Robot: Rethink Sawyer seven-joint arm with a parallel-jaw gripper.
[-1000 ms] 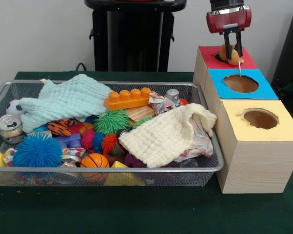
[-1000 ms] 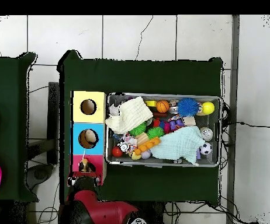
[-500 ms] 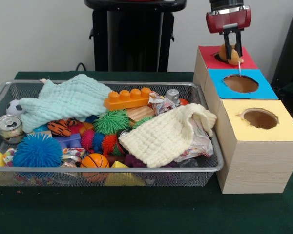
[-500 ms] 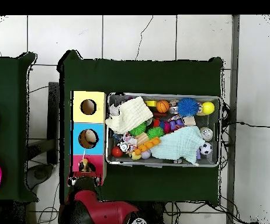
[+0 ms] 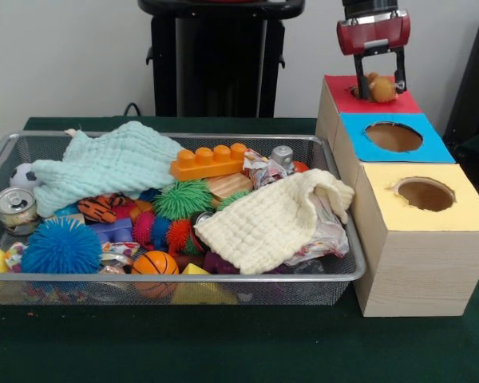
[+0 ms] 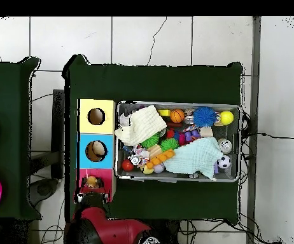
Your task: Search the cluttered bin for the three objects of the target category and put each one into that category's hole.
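My gripper [image 5: 381,84] hangs over the red-topped box [image 5: 339,97] at the far right, open, with a finger on each side of a pale yellow-tan soft toy [image 5: 383,89]. The toy rests in that box's round hole [image 5: 358,92], which it mostly hides. In the overhead view the gripper [image 6: 92,185] and the toy [image 6: 92,182] show at the red box's end. The wire-mesh bin [image 5: 184,277] fills the left of the table. An orange tiger-striped toy [image 5: 97,210] lies in it, half under a mint cloth [image 5: 104,163].
The blue-topped box [image 5: 393,136] and the yellow-topped box [image 5: 425,194] stand in a row nearer the camera. The bin also holds a cream cloth [image 5: 271,219], an orange brick [image 5: 210,161], spiky balls, a can [image 5: 14,209] and small balls. The pedestal [image 5: 215,56] stands behind.
The gripper has opened and let go of the yellow-tan toy. The toy has dropped a little and now sits in the red box's hole.
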